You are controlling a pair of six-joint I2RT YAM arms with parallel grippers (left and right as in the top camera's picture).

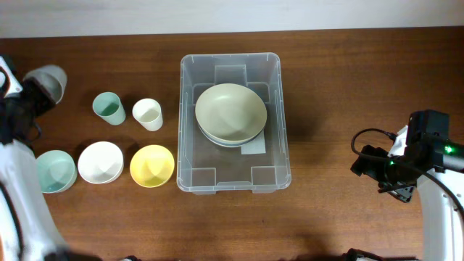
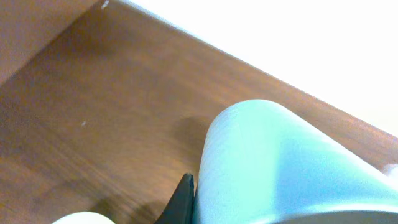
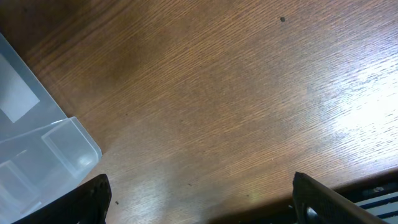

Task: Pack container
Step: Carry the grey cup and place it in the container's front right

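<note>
- Nearest the lens, in the left wrist view, a pale aqua cup [image 2: 280, 168] fills the lower right of the frame, with one black finger [image 2: 180, 202] pressed against its wall.
- From above, the left end effector [image 1: 35, 87] sits near the left edge of the bench [image 1: 348, 72], clenched on that cup. The cup is clear of the wood.
- The right end effector [image 3: 199, 199] is released, its fingers wide apart with only bare wood between them.
- The container [image 1: 185, 123] stands mid-bench, between the two arms. Inside it, a sage-green bowl [image 1: 230, 109] nests on a paler bowl [image 1: 225, 141].
- To the container's left wait a teal cup [image 1: 109, 107], a cream cup [image 1: 148, 114], a pale blue bowl [image 1: 56, 170], a white bowl [image 1: 100, 162] and a yellow bowl [image 1: 151, 165].
- We judge the step in hand to be carrying the gripped cup to the container. The next move calls for clearing the two standing cups and the rim. The cup then goes down on free floor beside the stacked bowls.
- A white label [image 1: 254, 147] lies at the container's base. We can read no writing on it, and we see no brand anywhere.
</note>
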